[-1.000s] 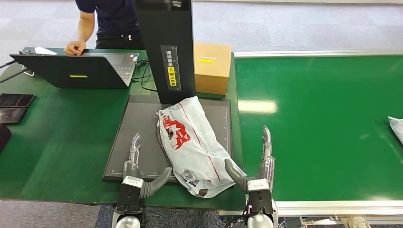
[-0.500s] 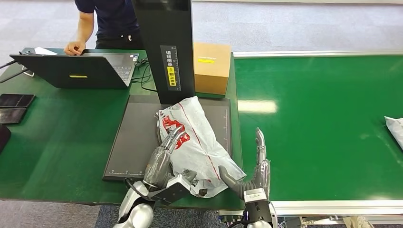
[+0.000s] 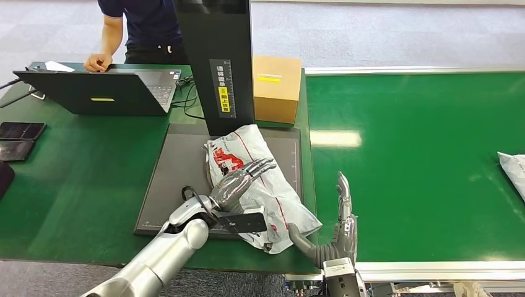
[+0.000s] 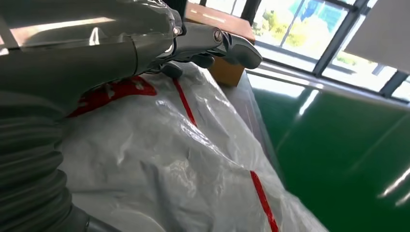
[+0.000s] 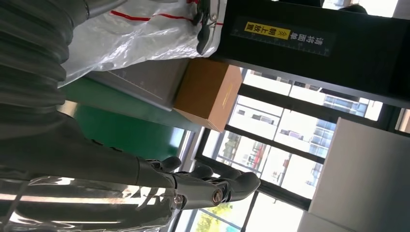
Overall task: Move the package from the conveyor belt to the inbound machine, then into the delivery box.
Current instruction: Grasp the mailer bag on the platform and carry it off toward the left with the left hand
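This looks like a logistics test lab: a green conveyor belt runs beside a scanning platform with a black column, and a person works at a laptop.

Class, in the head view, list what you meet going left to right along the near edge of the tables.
Silver left hand → white plastic package with red print → silver right hand → second white package at the conveyor's edge.

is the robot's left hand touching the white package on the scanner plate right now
Touching. In the head view the left hand lies palm down on top of the white package; the left wrist view shows its fingers resting on the plastic with no gap.
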`<state>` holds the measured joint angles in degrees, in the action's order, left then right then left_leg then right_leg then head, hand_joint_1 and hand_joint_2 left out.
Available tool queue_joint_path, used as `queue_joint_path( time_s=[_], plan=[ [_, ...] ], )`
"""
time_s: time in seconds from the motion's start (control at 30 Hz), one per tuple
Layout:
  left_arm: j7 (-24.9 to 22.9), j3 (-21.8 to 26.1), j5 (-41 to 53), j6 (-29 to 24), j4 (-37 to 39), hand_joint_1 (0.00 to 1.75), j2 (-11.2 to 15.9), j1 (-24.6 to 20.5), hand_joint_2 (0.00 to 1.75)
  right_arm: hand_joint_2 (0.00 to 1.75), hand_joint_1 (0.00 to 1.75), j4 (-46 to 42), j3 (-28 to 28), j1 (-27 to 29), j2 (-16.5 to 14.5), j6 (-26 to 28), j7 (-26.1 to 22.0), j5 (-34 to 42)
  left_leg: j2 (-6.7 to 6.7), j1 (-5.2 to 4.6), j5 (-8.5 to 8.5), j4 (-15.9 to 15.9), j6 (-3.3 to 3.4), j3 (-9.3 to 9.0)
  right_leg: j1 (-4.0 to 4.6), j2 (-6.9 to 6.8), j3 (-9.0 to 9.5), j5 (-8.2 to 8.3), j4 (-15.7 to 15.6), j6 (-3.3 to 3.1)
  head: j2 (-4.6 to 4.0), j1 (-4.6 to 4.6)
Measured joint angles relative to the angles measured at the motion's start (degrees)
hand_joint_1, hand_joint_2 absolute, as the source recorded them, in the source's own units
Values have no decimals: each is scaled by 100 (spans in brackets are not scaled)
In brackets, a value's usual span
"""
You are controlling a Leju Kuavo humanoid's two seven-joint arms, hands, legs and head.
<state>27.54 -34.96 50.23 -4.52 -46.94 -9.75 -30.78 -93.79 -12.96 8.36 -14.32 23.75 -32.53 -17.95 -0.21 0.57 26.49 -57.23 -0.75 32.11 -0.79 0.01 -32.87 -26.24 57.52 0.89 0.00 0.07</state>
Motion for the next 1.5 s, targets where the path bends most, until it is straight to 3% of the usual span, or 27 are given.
queue_joint_path(
  time_s=[0.3, 0.33, 0.43, 0.47, 0.73, 1.03, 1.2, 1.33, 1.5],
  plan=[
    [-364, -682, 121, 207, 1068, 0, -2, -748, 175, 175, 0, -74, 0, 116, 90, -69, -97, 139, -1, 1, 1, 2, 0, -16, 1, -1, 21, 0, 0, 0, 0, -1],
    [-391, -724, 124, 224, 1172, 15, -3, -806, 175, 175, 0, -74, 0, 124, 103, -69, -104, 160, 0, 1, 1, 2, 0, -22, 1, -1, 26, 0, 0, 0, 0, -1],
    [-450, -824, 121, 275, 1437, 145, -1, -952, 175, 175, 0, -72, -1, 138, 145, -83, -113, 214, 0, 1, 3, 5, 0, -39, 1, 0, 49, -1, 0, -1, 0, 0],
    [-462, -846, 115, 286, 1505, 174, 3, -985, 175, 175, 0, -70, -2, 139, 157, -100, -113, 221, 0, 1, 4, 5, 0, -43, 1, 0, 56, -1, 0, -1, 0, 1],
    [-438, -871, 1, 160, 1745, 175, 152, -1099, 175, 175, 0, -35, -31, 144, 284, -118, -123, 308, 2, 2, -5, 8, -6, -66, 3, 1, 75, 7, -1, -8, 0, 1],
    [-871, -810, 105, -1145, 1633, 175, 374, -1051, 175, 175, 0, -13, -39, 155, 371, -71, -176, 435, 2, 3, -18, 8, -12, -64, 4, 2, 62, 17, 2, -12, 0, 1],
    [-1155, -510, 231, -1881, 1157, 175, 709, -861, 175, 175, 0, -3, -34, 171, 374, -120, -235, 526, 1, 4, -20, 8, -13, -36, 5, 0, 33, 15, 3, -11, 0, -1],
    [-1406, -187, 423, -2036, 556, 175, 1001, -662, 175, 175, 0, 25, -24, 171, 374, -202, -383, 645, 2, 4, -21, 8, -13, -14, 4, 2, 14, 14, 6, -10, 0, 0],
    [-1762, 652, 816, -2030, -616, 175, 1406, -287, 175, 175, 0, 91, 14, 156, 361, -350, -410, 680, 5, 3, -21, 8, -13, 4, 3, 4, -8, 14, 6, -10, 0, -1]
  ],
)
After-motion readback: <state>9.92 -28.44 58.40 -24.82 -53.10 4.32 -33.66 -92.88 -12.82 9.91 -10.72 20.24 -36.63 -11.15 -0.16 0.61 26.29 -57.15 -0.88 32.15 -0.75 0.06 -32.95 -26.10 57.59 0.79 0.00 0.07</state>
